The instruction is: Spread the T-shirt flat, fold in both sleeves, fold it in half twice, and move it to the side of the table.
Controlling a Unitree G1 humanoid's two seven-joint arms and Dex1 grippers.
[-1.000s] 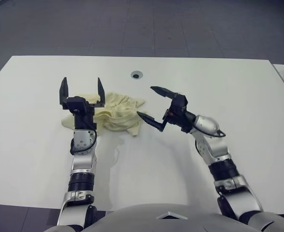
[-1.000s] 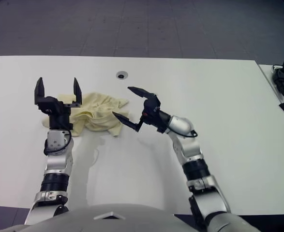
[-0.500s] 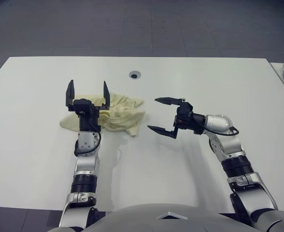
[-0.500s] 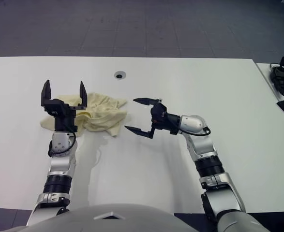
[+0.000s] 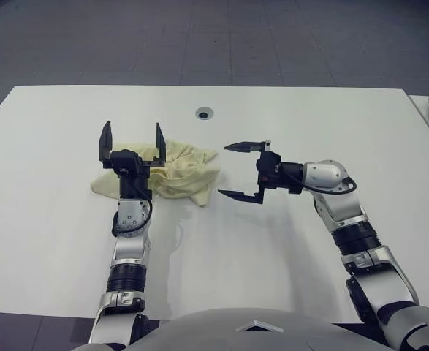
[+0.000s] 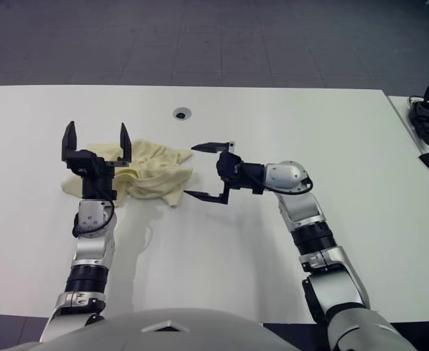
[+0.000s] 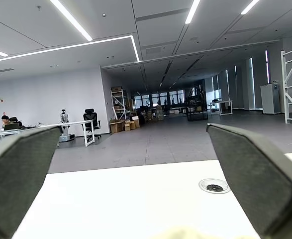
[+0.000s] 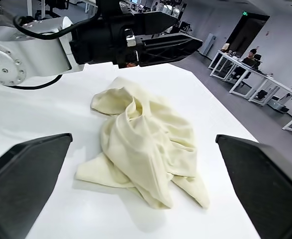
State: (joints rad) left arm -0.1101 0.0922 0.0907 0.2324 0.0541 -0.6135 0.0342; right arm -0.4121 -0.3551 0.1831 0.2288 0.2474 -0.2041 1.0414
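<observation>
hovering at opposite t-shirt edges, far from table rims: left hand, right hand, both spread

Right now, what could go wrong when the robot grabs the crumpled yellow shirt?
The T-shirt lies in a bunched heap, so the open right tool beside it might pinch several layers and drag the heap instead of spreading it. The open left tool is over the shirt's other side; if both close in, they could bump.
</observation>
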